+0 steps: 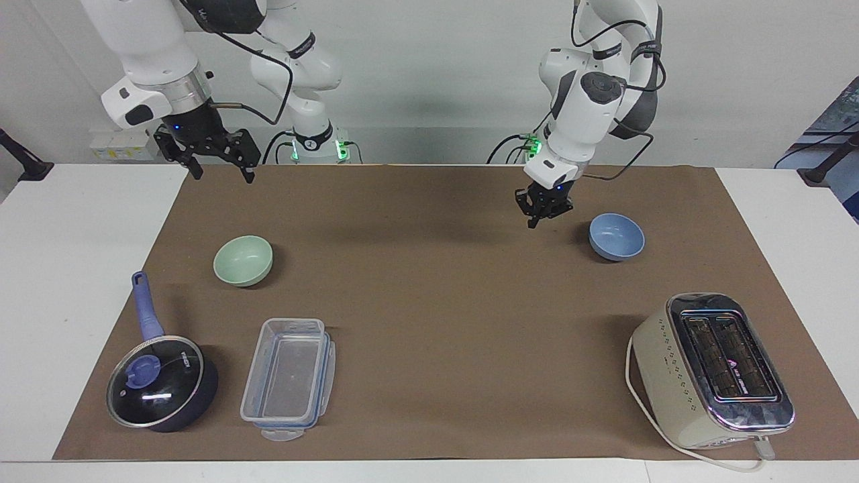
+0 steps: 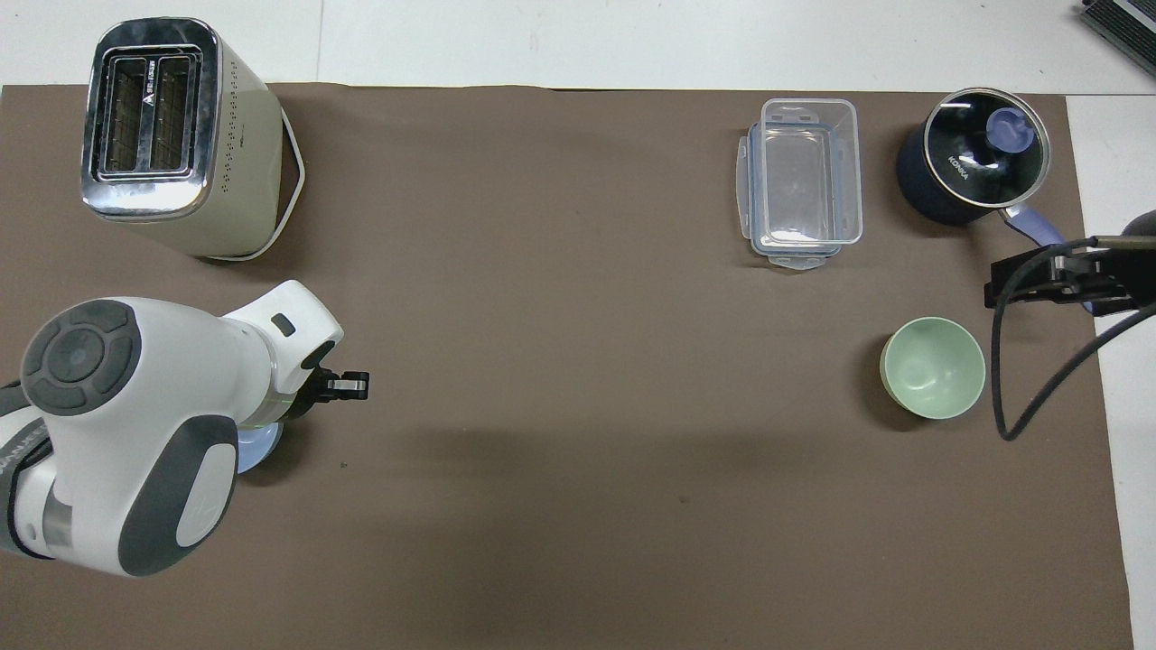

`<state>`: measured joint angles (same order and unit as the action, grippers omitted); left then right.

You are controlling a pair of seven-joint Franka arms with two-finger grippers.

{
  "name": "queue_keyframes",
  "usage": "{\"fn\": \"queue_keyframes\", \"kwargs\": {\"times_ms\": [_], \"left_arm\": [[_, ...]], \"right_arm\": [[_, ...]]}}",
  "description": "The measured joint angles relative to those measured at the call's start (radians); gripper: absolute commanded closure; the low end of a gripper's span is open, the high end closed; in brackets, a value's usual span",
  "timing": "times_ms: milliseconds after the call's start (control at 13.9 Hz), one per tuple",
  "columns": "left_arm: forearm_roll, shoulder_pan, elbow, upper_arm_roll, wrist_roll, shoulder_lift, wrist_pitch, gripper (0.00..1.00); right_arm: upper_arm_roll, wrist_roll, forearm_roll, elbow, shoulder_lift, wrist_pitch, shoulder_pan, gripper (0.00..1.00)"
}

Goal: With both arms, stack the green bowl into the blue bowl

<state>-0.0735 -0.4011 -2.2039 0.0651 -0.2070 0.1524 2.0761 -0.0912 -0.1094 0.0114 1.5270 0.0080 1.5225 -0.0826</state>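
The left gripper (image 1: 542, 213) hangs over the brown mat beside the small round matte blue bowl (image 1: 617, 237), touching nothing. I cannot tell how far its fingers are open. The right gripper (image 1: 215, 159) waits high over the table (image 1: 60, 268) edge, fingers spread wide and empty.

From above, the left arm hides most of the blue bowl (image 2: 262, 444); the facing view shows it whole. The small round pale green bowl (image 1: 243, 260) sits well apart, toward the right arm's end, near the clear plastic box (image 1: 288, 379).

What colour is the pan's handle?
Periwinkle blue; the pan handle shows best in the facing view.
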Motion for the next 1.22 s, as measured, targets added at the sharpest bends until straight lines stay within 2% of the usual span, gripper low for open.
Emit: {"fn": "queue_keyframes", "kwargs": {"times_ms": [720,792,1080,1224], "left_arm": [[0.063,0.033,-0.003,0.0,0.04,0.006,-0.063,0.0],[0.069,0.067,-0.005,0.002,0.064,0.006,-0.071,0.0],[0.074,0.363,-0.042,0.02,0.35,0.01,-0.058,0.0],[0.074,0.433,-0.06,0.024,0.441,0.01,-0.02,0.0]], "right_arm": [[0.0,0.0,0.0,0.0,0.0,0.0,0.0,0.0],[0.0,0.0,0.0,0.0,0.0,0.0,0.0,0.0],[0.0,0.0,0.0,0.0,0.0,0.0,0.0,0.0],[0.0,0.0,0.0,0.0,0.0,0.0,0.0,0.0]]}}
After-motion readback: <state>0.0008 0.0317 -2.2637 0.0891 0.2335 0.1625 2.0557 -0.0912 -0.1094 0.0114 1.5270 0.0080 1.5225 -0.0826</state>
